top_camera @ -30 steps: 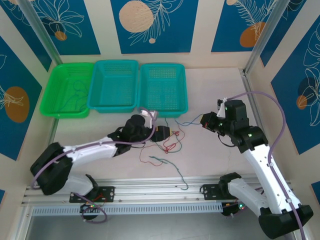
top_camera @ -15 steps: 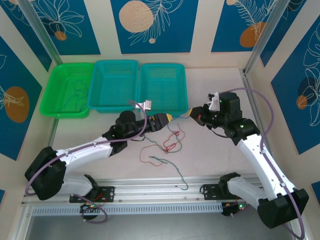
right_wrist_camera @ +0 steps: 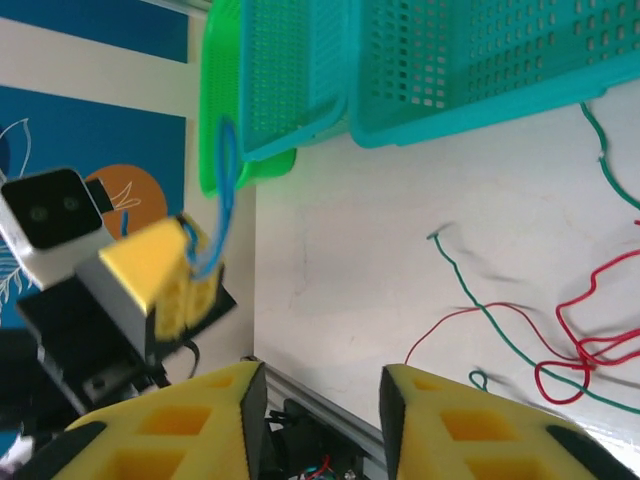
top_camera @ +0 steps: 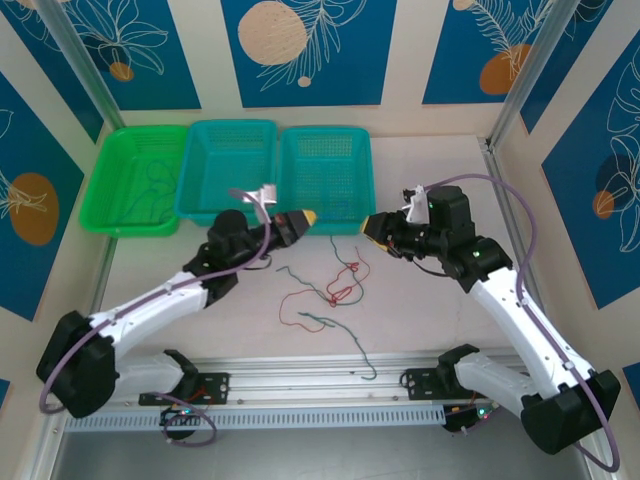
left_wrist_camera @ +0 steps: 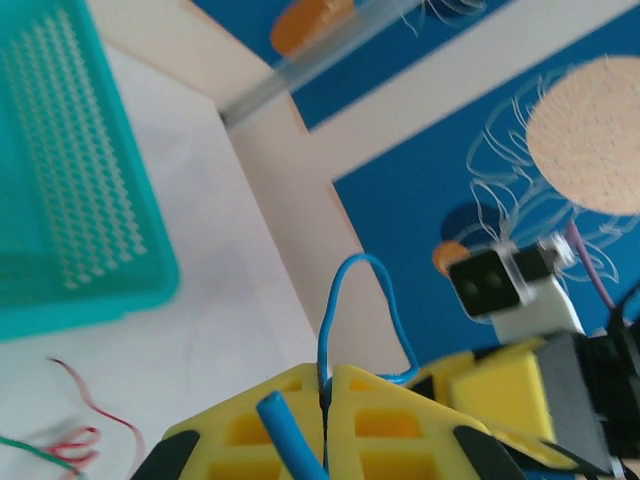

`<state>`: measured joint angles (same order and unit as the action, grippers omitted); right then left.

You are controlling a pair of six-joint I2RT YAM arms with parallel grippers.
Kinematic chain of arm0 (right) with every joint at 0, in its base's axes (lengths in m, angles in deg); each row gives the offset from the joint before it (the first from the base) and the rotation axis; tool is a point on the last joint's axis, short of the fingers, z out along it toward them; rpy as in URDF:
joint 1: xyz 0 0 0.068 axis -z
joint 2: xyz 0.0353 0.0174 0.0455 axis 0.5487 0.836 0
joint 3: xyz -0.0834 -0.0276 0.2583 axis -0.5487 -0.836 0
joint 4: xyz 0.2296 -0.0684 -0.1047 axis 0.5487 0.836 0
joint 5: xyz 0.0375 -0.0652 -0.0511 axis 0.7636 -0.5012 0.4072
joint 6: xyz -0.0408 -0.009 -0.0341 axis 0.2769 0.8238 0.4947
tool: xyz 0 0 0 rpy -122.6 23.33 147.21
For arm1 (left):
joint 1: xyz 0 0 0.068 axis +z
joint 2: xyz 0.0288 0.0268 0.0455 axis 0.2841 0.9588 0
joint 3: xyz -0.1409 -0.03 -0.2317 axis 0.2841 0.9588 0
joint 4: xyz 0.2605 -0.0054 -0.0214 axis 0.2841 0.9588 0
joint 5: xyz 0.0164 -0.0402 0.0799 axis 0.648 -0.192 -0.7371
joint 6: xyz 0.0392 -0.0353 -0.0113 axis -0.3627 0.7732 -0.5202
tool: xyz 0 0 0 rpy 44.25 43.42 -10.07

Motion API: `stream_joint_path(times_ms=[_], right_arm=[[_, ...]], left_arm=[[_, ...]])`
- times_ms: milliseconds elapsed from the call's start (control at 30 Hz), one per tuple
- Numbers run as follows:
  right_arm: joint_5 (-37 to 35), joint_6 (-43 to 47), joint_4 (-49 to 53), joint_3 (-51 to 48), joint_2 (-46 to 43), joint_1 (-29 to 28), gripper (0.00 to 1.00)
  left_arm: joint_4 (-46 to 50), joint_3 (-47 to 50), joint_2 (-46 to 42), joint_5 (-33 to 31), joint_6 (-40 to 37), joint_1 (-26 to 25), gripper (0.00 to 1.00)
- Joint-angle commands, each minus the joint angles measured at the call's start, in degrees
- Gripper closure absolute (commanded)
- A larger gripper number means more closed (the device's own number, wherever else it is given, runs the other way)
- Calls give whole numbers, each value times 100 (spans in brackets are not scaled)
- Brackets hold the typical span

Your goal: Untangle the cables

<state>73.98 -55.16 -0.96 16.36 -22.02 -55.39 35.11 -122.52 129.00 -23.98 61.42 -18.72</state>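
**Now: blue cable pinched on the left, right jaws apart**

Right now your left gripper (left_wrist_camera: 325, 385) is clamped on the blue cable (left_wrist_camera: 340, 285). In the left wrist view the yellow fingers meet at the lower centre of the frame. The cable rises from the seam as a narrow loop, and a short blue end pokes out beside it. In the top view that gripper sits in the middle of the frame, just in front of the two teal baskets (top_camera: 325, 225), lifted off the table (top_camera: 430, 310).

Your right gripper (top_camera: 375, 228) faces it from the centre right of the top view, near but apart. Its wrist camera shows the two yellow fingers (right_wrist_camera: 180, 425) along the bottom edge with a clear gap between them and nothing in that gap (so it is holding no cable).

From that same wrist view you can see the left gripper at the middle left, with the blue loop standing up above it.

The other cables lie loose on the table, below and between the two grippers in the top view. The red cable (top_camera: 342, 290) is bunched in small loops. One green cable (right_wrist_camera: 500, 333) runs through that bunch and another trails toward the lower centre. I cannot tell from these frames whether red and green are knotted or merely crossing.

A green basket (top_camera: 120, 215) sits at the upper left of the top view, touching the teal ones.
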Motion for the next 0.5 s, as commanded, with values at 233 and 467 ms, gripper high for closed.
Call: stream_joint_path(times_ms=[233, 467], right_arm=[[-122, 361, -358, -70, -261, -269, 58], [-215, 450, -86, -46, -364, -321, 58]], left_arm=[[2286, -875, -242, -197, -1370, 3955, 100], [2231, -2076, 1941, 0, -1520, 5712, 100]])
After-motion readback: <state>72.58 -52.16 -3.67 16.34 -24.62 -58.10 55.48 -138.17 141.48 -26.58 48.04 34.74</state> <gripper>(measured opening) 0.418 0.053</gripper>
